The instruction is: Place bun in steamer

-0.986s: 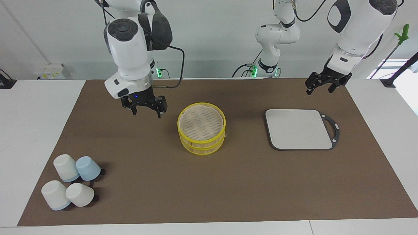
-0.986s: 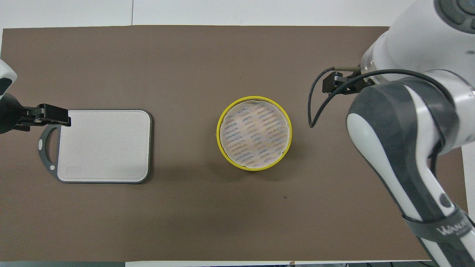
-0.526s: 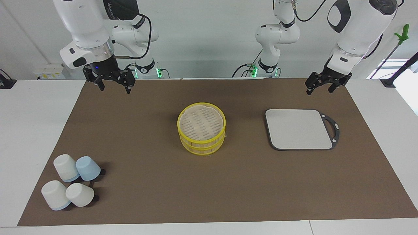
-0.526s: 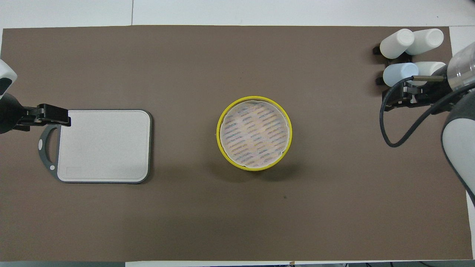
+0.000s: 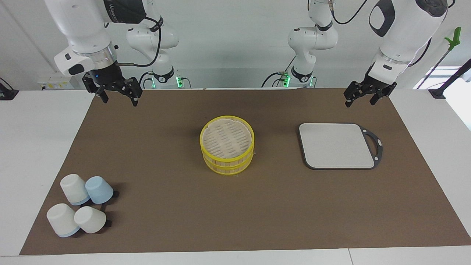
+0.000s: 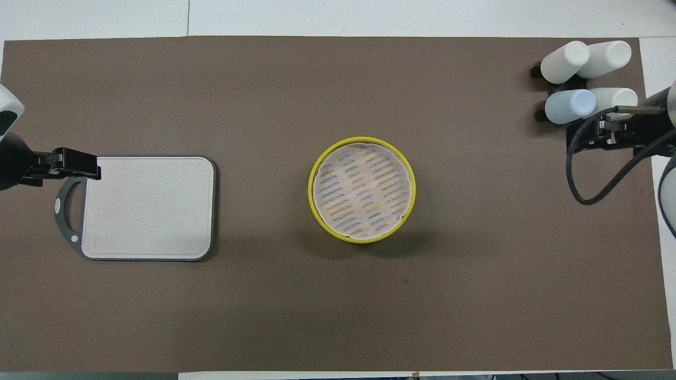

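Note:
The steamer (image 5: 227, 144) stands in the middle of the brown mat, two yellow-rimmed tiers stacked, and its pale slatted floor is bare; it also shows in the overhead view (image 6: 362, 189). No bun shows in either view. My right gripper (image 5: 117, 96) is open and empty, raised over the mat's edge at the right arm's end, apart from the steamer; its body shows in the overhead view (image 6: 602, 136). My left gripper (image 5: 360, 99) is open and empty, waiting raised beside the grey board's handle, and also shows in the overhead view (image 6: 79, 163).
A grey rectangular board (image 5: 336, 145) with a dark handle lies toward the left arm's end, also in the overhead view (image 6: 148, 208). Several upturned white and pale blue cups (image 5: 79, 204) cluster toward the right arm's end, farther from the robots, also in the overhead view (image 6: 583, 74).
My right gripper has drawn back from beside the steamer to the mat's edge at the right arm's end, uncovering the cups in the overhead view. The left arm has not moved.

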Controlling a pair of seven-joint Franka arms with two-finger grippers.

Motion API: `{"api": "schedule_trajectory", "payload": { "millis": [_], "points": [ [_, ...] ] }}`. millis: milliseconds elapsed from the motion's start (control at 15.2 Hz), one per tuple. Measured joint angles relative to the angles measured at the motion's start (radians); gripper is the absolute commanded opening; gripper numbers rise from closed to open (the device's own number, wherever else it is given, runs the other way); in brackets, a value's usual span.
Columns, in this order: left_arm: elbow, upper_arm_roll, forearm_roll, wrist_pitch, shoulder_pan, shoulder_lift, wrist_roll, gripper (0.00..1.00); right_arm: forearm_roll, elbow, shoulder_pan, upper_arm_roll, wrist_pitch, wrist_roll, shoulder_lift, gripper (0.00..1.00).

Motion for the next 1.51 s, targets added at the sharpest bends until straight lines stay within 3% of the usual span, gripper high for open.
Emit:
{"api": "schedule_trajectory", "payload": {
  "millis": [592, 986, 1512],
  "points": [
    [0.002, 0.000, 0.000, 0.000, 0.000, -0.001, 0.000, 1.00, 0.046, -0.079, -0.011, 0.002, 0.000, -0.017, -0.101, 1.00],
    [0.004, 0.000, 0.000, 0.000, 0.000, -0.004, 0.000, 1.00, 0.055, -0.103, -0.059, -0.065, 0.024, -0.088, -0.103, 1.00],
    [0.004, 0.000, 0.000, 0.000, 0.000, -0.011, 0.000, 1.00, 0.055, -0.123, -0.063, -0.071, 0.054, -0.108, -0.109, 1.00]
  ]
}}
